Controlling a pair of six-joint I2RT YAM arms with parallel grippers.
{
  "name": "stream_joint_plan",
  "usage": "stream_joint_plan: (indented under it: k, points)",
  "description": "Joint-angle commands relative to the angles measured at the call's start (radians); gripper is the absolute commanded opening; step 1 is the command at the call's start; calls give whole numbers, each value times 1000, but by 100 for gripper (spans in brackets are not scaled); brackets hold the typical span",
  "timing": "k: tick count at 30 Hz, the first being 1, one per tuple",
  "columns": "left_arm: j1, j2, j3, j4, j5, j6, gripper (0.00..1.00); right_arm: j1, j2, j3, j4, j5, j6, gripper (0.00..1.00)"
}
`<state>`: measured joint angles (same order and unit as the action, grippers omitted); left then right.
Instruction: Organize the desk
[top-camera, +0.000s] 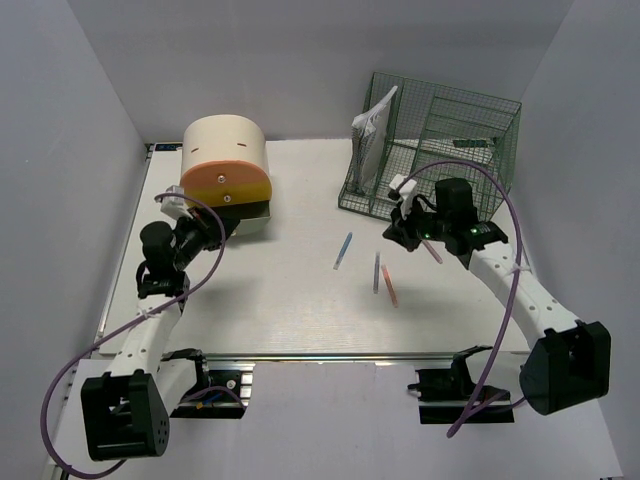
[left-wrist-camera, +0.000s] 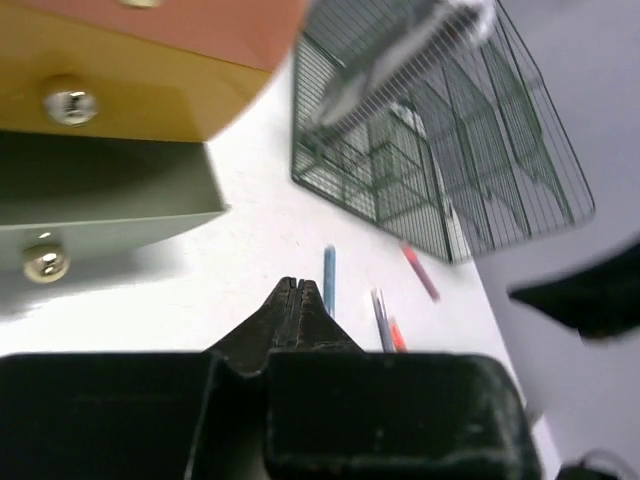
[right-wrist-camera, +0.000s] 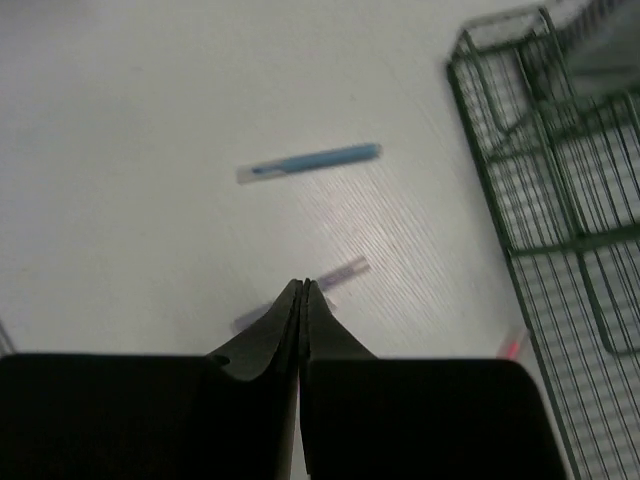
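Note:
The white desk (top-camera: 280, 310) bears four loose pens in its middle: a blue one (top-camera: 343, 251), a purple-grey one (top-camera: 376, 272), an orange one (top-camera: 389, 289) and a pink one (top-camera: 433, 251). My right gripper (top-camera: 394, 236) is shut and empty, hovering well above the desk, with the blue pen (right-wrist-camera: 310, 162) beyond its tips. My left gripper (top-camera: 216, 223) is shut and empty, right in front of the drawer box's open lower drawer (left-wrist-camera: 110, 210). From the left wrist the blue pen (left-wrist-camera: 328, 275) lies straight ahead of the tips.
A cream-and-orange round drawer box (top-camera: 226, 160) stands at the back left. A green wire rack (top-camera: 440, 150) holding a white packet (top-camera: 372, 130) stands at the back right, close to my right arm. A metal rail (top-camera: 330, 357) runs along the front edge.

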<state>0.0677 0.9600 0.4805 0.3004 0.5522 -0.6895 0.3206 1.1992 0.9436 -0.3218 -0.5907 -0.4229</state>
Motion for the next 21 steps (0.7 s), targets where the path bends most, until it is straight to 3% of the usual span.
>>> stream_joint_plan:
  k: [1,3,4,5,7,11,21]
  points:
    - [-5,-3,61,-15,164,117,1,-15,31,57,-126,314,30,0]
    - [-5,-7,75,-14,173,119,5,-31,42,49,-154,388,18,12]
    - [-5,-4,76,-7,186,111,8,-46,45,47,-160,417,10,25]
    - [-5,-4,81,-15,201,108,15,-48,65,47,-175,440,-2,31]
    - [-5,-9,89,-30,212,107,21,-63,118,63,-201,495,-16,44]
    - [-5,-53,89,-66,213,120,26,-69,160,57,-195,566,-25,49]
    - [-5,-147,69,-90,179,136,33,-66,230,-60,-11,707,-33,46]
